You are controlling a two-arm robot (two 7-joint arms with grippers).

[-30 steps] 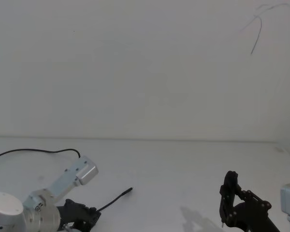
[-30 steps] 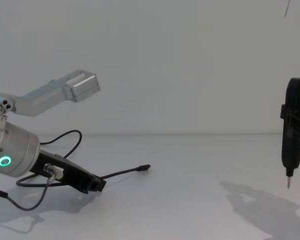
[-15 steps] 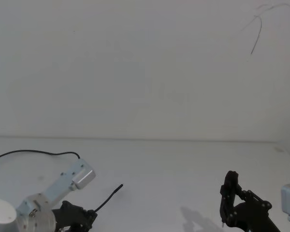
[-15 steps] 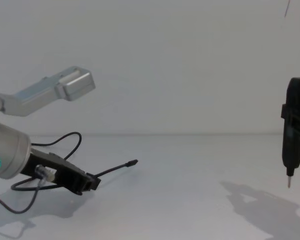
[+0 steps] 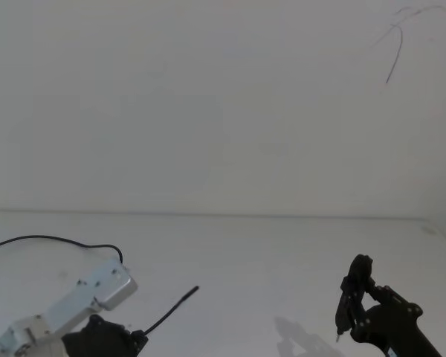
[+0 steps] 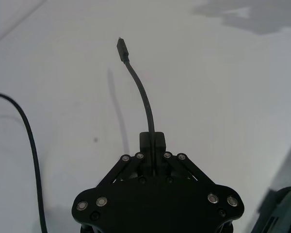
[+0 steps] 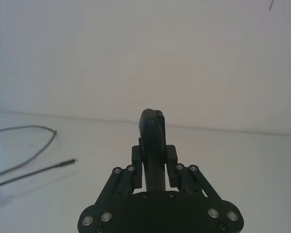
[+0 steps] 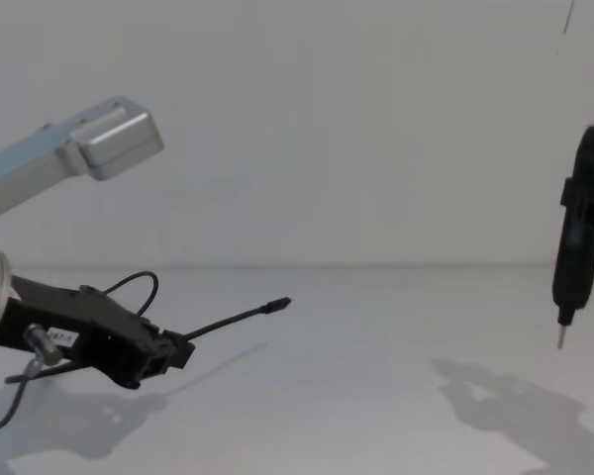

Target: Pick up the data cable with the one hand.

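The data cable (image 8: 233,321) is a thin black cord. Its small plug (image 8: 280,305) hangs in the air above the white table, pointing right. My left gripper (image 8: 181,348), low at the left, is shut on the cord a short way behind the plug. In the left wrist view the cord (image 6: 146,104) rises from the closed fingertips of the left gripper (image 6: 153,141). The rest of the cable (image 5: 52,239) loops back over the table to the left. My right gripper (image 8: 592,213) holds a black pen-shaped tool (image 8: 571,277), tip down, at the right.
A white table (image 5: 267,253) meets a plain white wall at the back. The silver link of my left arm (image 8: 99,139) juts out above the left gripper. A thin dark mark (image 5: 394,56) runs down the wall at the top right. Bare table lies between the two grippers.
My left gripper has risen and drawn back to the left with the cable, and the plug end now hangs higher off the table. The right gripper and its tool shifted slightly.
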